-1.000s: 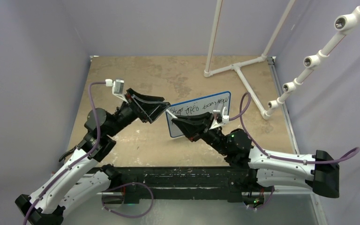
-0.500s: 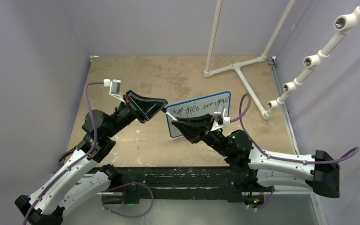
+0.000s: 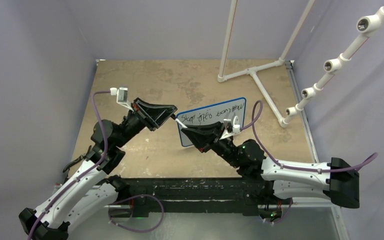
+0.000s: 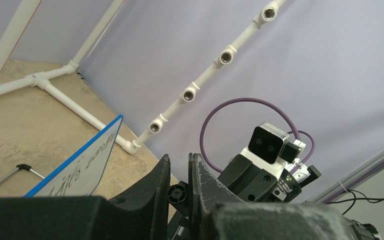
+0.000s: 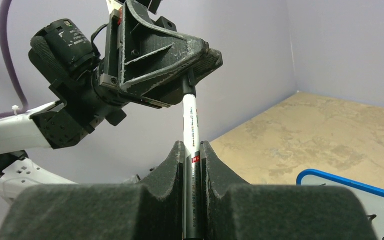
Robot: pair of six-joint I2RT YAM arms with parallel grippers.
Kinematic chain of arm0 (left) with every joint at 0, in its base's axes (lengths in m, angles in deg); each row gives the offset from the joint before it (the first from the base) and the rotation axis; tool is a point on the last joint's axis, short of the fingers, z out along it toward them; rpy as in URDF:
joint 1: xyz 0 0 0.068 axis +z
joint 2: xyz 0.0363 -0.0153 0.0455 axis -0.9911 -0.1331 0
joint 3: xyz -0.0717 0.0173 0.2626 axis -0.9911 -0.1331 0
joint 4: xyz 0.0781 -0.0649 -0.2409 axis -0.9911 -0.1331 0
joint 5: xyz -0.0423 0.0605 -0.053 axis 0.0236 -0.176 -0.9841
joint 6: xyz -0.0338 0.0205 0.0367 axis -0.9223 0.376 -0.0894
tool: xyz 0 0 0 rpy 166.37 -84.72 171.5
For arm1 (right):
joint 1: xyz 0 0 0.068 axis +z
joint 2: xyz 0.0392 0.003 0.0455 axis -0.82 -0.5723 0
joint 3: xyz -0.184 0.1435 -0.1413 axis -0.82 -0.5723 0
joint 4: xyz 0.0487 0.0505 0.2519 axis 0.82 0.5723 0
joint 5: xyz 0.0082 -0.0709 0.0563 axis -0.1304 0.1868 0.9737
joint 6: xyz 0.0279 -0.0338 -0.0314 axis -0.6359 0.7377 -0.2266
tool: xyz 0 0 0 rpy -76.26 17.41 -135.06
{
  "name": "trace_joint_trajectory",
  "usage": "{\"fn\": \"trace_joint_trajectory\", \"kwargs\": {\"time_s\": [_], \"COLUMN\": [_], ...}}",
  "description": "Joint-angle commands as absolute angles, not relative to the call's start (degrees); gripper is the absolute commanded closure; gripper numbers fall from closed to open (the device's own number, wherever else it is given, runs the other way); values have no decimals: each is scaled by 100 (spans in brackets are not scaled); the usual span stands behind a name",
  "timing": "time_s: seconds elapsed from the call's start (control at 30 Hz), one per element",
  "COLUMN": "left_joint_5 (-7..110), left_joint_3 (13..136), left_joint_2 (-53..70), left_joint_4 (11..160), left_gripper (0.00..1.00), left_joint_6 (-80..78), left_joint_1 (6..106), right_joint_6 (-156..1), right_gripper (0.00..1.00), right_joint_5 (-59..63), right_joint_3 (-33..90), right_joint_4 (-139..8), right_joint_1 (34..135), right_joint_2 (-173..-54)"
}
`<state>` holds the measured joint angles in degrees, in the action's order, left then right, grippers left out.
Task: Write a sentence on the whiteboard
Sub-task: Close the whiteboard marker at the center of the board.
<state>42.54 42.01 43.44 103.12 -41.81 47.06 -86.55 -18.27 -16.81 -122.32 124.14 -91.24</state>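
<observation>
Jaws of left gripper (image 5: pixel 194 75) and right gripper (image 5: pixel 192 148) close tightly on one white marker (image 5: pixel 189 120); whiteboard (image 5: pixel 332 196) bears a scribbled sentence (image 3: pixel 210 115).

The whiteboard (image 3: pixel 185 135) is white, blue-rimmed (its sentence (image 3: pixel 207 116) black), the table (image 3: pixel 170 80) mottled tan.

Your count: two arms (left arm (image 3: pixel 80 180), right arm (image 3: pixel 295 172)), so two pincers: left pincer (image 3: pixel 172 116), right pincer (image 3: pixel 184 129). Two wrist cameras: left wrist camera (image 3: pixel 123 93), right wrist camera (image 4: pixel 267 143). One marker (image 5: pixel 190 125). One whiteboard (image 3: pixel 185 139), one line of scribble (image 3: pixel 210 114). One bench (image 3: pixel 180 80). One white pipe frame (image 3: pixel 252 72). One slanted pipe rail (image 3: pixel 350 47) with four open fittings (image 3: pixel 332 64); you get the same four from the left wrist view.
</observation>
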Motion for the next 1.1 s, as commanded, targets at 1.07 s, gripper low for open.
{"fn": "trace_joint_trajectory", "kwargs": {"time_s": [1.07], "left_joint_5": [2511], "left_joint_3": [3532], "left_joint_2": [4536], "left_joint_4": [9527], "left_gripper": [100], "left_joint_6": [-3510], "left_joint_1": [4518], "right_joint_6": [-8722], "right_gripper": [100], "right_joint_5": [-2872], "right_joint_3": [-354], "right_joint_4": [-12770], "right_joint_1": [12098], "right_joint_2": [-9865]}}
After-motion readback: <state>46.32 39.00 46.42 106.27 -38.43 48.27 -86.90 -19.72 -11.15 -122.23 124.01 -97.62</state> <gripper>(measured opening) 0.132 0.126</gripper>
